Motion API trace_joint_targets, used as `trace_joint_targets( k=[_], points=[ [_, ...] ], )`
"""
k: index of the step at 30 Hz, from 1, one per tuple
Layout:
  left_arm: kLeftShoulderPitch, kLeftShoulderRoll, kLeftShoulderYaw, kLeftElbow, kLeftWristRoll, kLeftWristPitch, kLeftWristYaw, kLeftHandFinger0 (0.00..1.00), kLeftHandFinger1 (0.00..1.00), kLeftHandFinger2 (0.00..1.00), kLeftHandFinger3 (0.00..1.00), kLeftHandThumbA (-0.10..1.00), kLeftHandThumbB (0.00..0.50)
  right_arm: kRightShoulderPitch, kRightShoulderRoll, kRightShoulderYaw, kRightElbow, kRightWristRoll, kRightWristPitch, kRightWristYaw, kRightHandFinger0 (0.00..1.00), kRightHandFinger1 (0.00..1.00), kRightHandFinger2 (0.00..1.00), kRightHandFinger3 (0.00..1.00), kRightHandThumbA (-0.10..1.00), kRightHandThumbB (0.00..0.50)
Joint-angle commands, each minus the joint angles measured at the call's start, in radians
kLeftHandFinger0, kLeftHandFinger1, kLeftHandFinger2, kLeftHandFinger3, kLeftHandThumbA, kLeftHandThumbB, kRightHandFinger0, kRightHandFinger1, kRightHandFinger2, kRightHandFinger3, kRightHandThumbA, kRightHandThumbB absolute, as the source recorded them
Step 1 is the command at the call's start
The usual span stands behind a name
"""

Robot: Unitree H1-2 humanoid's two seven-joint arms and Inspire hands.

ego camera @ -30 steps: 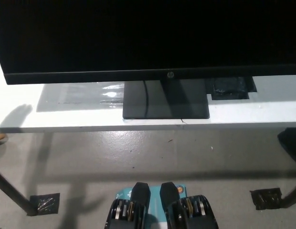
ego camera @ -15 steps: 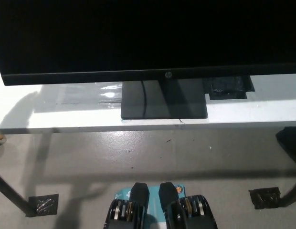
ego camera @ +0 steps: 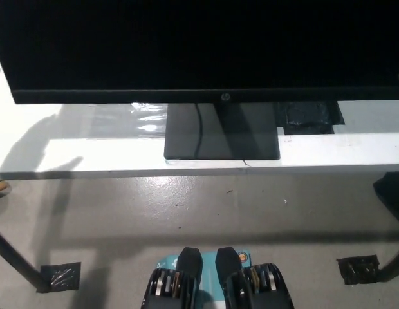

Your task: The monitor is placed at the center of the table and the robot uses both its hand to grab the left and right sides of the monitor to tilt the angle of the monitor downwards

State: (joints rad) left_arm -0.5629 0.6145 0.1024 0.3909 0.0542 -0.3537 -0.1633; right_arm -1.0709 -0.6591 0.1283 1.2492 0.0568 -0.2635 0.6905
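You are looking down at a big black monitor (ego camera: 199, 48) that fills the top of the head view, from the left edge to the right edge. Its screen is dark. A thin black strip runs along the bottom of the screen, and a small logo (ego camera: 224, 97) sits on that strip, a little right of the middle. The monitor stands on a flat black base (ego camera: 221, 138). The base rests on the white tabletop (ego camera: 109, 158), close to the front edge and near the middle of the picture. A thin line runs down the base, but you cannot tell what it is. Just left of the base there is a shiny patch of clear tape (ego camera: 148, 119) on the tabletop. Just right of the base, under the screen, there is a dark square patch (ego camera: 309, 119) on the tabletop. A gray shadow (ego camera: 38, 145) lies on the left part of the tabletop. Below the tabletop you see the gray floor (ego camera: 206, 212). A dark table leg (ego camera: 19, 264) stands at the lower left, with a piece of black tape (ego camera: 58, 275) on the floor beside it. Another piece of black tape (ego camera: 357, 268) lies at the lower right. You cannot see enough of either hand to tell if they are spread or closed.
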Motion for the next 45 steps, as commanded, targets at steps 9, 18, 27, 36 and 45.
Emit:
trace_joint_targets(
  k=[9, 18, 27, 36, 45],
  points=[
    [-0.155, 0.009, -0.097, 0.151, 0.053, 0.017, -0.049, 1.00, 1.00, 1.00, 1.00, 0.77, 0.398, -0.088, 0.052, 0.149, 0.004, -0.235, -0.109, -0.297, 1.00, 1.00, 1.00, 1.00, 0.71, 0.500],
    [-0.163, 0.001, -0.115, 0.177, 0.050, 0.005, -0.053, 1.00, 1.00, 1.00, 1.00, 0.76, 0.389, -0.101, 0.069, 0.264, 0.021, -0.367, -0.127, -0.530, 1.00, 1.00, 1.00, 1.00, 0.70, 0.500],
    [-0.146, -0.003, -0.121, 0.151, 0.049, 0.003, -0.061, 1.00, 1.00, 1.00, 1.00, 0.82, 0.422, -0.105, 0.082, 0.312, 0.060, -0.397, -0.109, -0.673, 1.00, 1.00, 1.00, 1.00, 0.70, 0.500],
    [-0.137, -0.001, -0.127, 0.127, 0.052, 0.017, -0.055, 1.00, 1.00, 1.00, 1.00, 0.85, 0.442, -0.093, 0.071, 0.307, 0.061, -0.368, -0.128, -0.689, 1.00, 1.00, 1.00, 1.00, 0.74, 0.500],
    [-0.076, 0.010, -0.103, 0.086, 0.016, 0.012, -0.048, 1.00, 1.00, 1.00, 1.00, 0.84, 0.448, 0.054, 0.011, 0.123, -0.152, -0.206, -0.206, -0.585, 1.00, 1.00, 1.00, 1.00, 0.91, 0.500]
  ],
)
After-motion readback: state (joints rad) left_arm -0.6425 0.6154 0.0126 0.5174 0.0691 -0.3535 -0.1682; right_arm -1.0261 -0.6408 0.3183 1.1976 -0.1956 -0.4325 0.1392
